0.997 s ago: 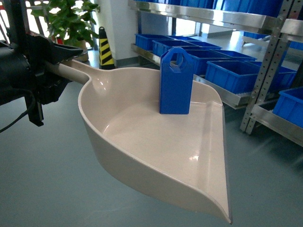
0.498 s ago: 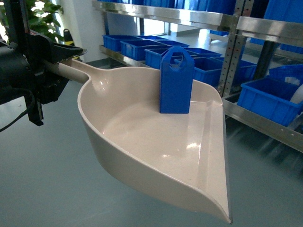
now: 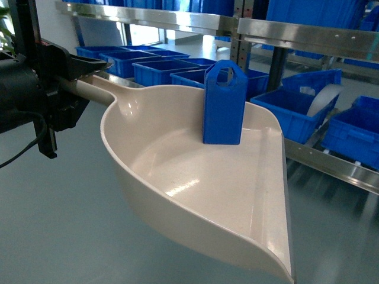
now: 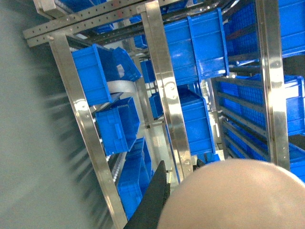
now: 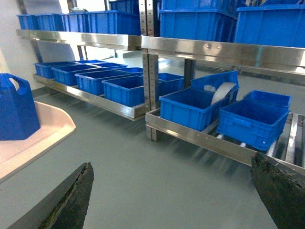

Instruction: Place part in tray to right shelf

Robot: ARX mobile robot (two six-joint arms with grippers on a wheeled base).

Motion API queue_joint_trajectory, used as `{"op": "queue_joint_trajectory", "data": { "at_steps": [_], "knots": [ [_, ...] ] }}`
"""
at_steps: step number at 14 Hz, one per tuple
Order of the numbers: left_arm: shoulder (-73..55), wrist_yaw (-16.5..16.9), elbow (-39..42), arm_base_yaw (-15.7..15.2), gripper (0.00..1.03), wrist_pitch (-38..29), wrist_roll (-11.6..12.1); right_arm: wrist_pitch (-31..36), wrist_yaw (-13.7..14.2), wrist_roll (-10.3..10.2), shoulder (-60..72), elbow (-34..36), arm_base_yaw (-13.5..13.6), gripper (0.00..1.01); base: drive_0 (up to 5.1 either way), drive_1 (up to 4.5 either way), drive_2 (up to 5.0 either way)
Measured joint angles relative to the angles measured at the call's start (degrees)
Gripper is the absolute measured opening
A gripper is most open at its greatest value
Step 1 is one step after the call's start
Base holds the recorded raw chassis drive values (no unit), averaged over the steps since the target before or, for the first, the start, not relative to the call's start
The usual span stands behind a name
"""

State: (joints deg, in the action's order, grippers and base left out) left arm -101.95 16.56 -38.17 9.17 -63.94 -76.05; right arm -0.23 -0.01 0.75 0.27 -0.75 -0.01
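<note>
Part (image 3: 225,106): upright in the tray (image 3: 177,183), against its far wall
Tray: airborne – handle clamped by the left gripper (image 3: 74,68)
Right gripper (image 5: 171,191): jaws spread wide, holding nothing
Right shelf (image 5: 209,138): steel rack beyond the tray – blue crates (image 5: 195,105) on it

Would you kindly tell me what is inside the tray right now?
One blue part stands upright in the tray, near its far wall. The rest of the tray floor shows bare. The spot under the part is covered, and the part hides some of the wall behind it.
</note>
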Motion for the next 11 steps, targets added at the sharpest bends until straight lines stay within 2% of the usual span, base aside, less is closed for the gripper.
{"op": "queue_joint_trajectory", "data": {
  "at_steps": [11],
  "knots": [
    [0.00,-0.02,0.00,-0.04,0.12,0.02,0.00,-0.02,0.00,0.00,0.00,0.00,0.00,0.98,-1.6,-1.59,-1.6]
  ]
}}
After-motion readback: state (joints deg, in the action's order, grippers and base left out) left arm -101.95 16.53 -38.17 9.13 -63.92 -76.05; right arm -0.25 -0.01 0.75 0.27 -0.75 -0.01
